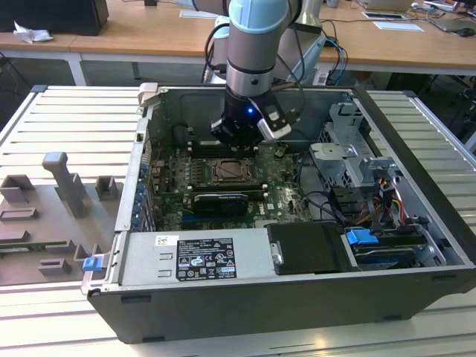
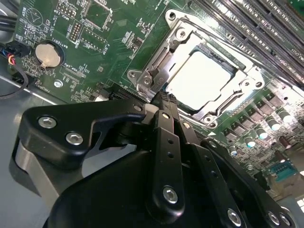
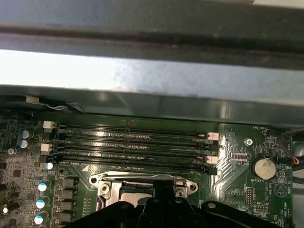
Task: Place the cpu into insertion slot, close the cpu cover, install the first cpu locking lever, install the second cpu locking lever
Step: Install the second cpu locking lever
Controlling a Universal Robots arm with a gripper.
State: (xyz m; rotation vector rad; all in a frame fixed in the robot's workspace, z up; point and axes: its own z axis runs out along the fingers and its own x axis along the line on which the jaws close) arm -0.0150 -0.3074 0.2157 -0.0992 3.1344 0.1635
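Pale silver metal marks the cpu, a flat square chip already lying in the insertion slot on the green motherboard. The cpu cover, a thin silver frame with a square cut-out, appears to lie down around the chip, though whether it is fully seated cannot be told.

In the second wrist view, the black pincer hangs over the socket with its fingers drawn together into a narrow tip, holding nothing. That tip is at, or just above, the socket's edge near a cover corner; contact cannot be confirmed. Taking the tip as the centre of a clock in that picture, the chip lies at about two o'clock, just beside it. The chip is square, so it has no long axis; its edges sit skewed across this view.

In the exterior view, the arm reaches down into an open grey computer case resting on a slatted metal counter, with the pincer just above the socket at twelve o'clock from it.

Room is tight on one side: the long memory slots run parallel just beyond the socket's far edge, with the case wall behind them. A round coin battery sits well apart. The board on the other sides of the socket carries low parts and, on one side, a taller upright card.
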